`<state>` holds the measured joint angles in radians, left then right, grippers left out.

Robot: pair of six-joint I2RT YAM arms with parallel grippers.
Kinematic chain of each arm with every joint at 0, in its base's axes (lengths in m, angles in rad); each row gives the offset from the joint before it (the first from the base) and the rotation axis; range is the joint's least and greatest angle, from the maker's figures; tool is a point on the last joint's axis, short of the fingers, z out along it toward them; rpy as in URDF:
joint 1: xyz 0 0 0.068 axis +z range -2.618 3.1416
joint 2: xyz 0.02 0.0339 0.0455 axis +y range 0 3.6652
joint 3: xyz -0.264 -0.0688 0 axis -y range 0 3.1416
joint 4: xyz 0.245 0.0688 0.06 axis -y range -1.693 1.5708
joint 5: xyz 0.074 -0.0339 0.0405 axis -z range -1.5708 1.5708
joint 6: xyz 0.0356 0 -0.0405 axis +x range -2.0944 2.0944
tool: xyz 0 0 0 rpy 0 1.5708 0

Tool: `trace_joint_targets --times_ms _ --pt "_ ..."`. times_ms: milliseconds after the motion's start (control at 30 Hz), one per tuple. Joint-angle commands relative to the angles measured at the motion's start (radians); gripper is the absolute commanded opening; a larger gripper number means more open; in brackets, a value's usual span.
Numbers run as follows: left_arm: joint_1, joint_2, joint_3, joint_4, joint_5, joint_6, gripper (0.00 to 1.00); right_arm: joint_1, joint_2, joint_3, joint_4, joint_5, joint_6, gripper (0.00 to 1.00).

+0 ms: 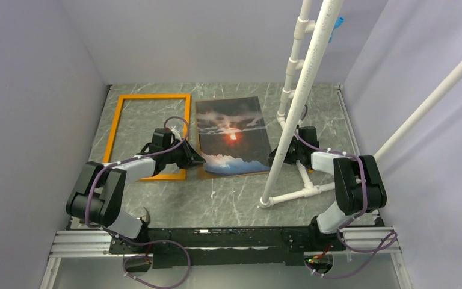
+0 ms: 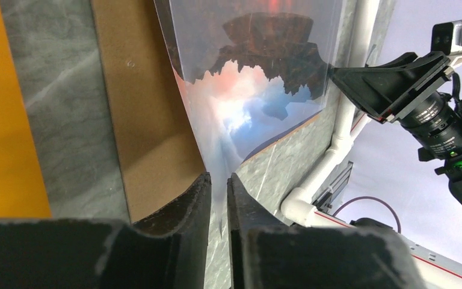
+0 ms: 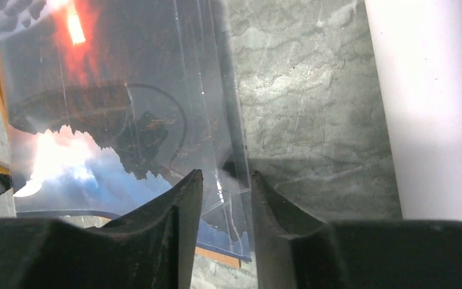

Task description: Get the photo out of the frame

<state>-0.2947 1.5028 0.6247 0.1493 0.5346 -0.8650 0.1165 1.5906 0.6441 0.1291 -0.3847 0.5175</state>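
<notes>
Your left gripper (image 2: 219, 180) pinched a near corner of the photo (image 1: 233, 135), which lay lengthwise away from you, right of the frame (image 1: 115, 120) on the grey marbled table (image 1: 313, 102); the right gripper (image 3: 227, 177) stood narrow, grip unclear.

Black-white arms (image 1: 120, 180), purple cables (image 2: 367, 199), matte black hands (image 2: 218, 183).

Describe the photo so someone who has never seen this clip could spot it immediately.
On the grey marbled table, look just left of the white pipe stand. The photo is the dark glossy print there, red-orange glow at centre, blue-white cloud along its near edge. The orange frame beside it is an empty outline; the brown board is plain.
</notes>
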Motion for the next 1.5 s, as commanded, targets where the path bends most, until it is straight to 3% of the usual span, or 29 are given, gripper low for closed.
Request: trace_joint_targets --times_ms 0,100,400,767,1167,1467 --pt "-0.007 0.020 0.006 0.105 0.084 -0.034 0.18 0.013 -0.049 -0.021 -0.084 0.006 0.014 0.42" --pt "-0.003 0.027 0.006 0.109 0.084 -0.033 0.16 -0.008 -0.072 -0.054 -0.062 -0.034 0.059 0.50" --pt "0.004 0.040 0.005 0.123 0.107 -0.033 0.12 -0.041 -0.049 -0.102 -0.025 -0.082 0.046 0.51" --pt "0.008 0.074 -0.020 0.163 0.078 -0.054 0.43 -0.041 -0.066 -0.030 -0.101 0.031 0.001 0.51" --pt "0.011 0.147 -0.030 0.274 0.074 -0.129 0.58 -0.041 -0.059 -0.034 -0.094 0.039 -0.006 0.47" --pt "0.014 0.076 -0.050 0.172 0.036 -0.040 0.67 -0.039 -0.042 -0.031 -0.079 0.023 -0.007 0.44"
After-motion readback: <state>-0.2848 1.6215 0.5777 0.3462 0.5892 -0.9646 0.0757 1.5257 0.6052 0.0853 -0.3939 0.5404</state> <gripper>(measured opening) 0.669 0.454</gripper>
